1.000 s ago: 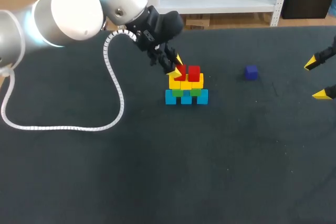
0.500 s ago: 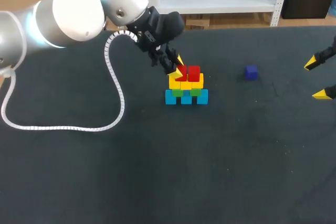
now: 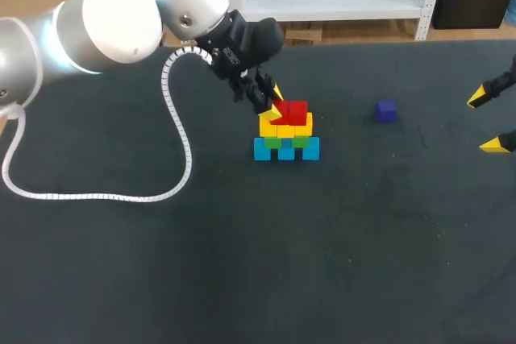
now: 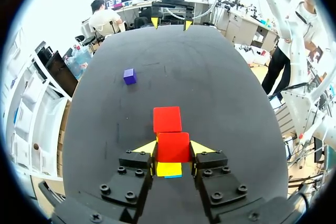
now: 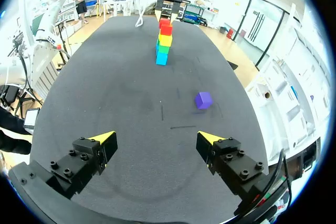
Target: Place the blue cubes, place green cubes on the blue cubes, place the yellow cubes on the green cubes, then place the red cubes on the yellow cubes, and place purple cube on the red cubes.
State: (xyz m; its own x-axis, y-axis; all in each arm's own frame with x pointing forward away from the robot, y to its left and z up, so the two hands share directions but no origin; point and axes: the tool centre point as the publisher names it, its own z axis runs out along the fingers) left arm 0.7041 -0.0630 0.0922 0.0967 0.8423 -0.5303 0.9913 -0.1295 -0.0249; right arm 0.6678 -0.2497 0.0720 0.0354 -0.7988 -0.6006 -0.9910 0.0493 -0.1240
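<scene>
A stack of cubes (image 3: pixel 286 130) stands mid-table: three blue cubes (image 3: pixel 286 150) at the base, green cubes (image 3: pixel 284 142) on them, yellow cubes (image 3: pixel 286 127) above, and red ones on top. My left gripper (image 3: pixel 272 102) is shut on a red cube (image 4: pixel 173 147) resting on the yellow layer (image 4: pixel 169 169), right beside the other red cube (image 4: pixel 167 119). The purple cube (image 3: pixel 385 110) lies alone on the table to the right of the stack, also seen as a purple cube (image 5: pixel 203 99) ahead of my right gripper (image 5: pixel 156 139). That gripper (image 3: pixel 486 122) stands open at the table's right edge, holding nothing.
A white ribbed cable (image 3: pixel 173 134) from my left arm loops over the table's left side. The dark mat (image 3: pixel 339 239) stretches bare in front of the stack, with only the purple cube between it and the right gripper.
The red cube in my left gripper has edged slightly right, closing the gap to the other red cube. The right arm has not moved.
</scene>
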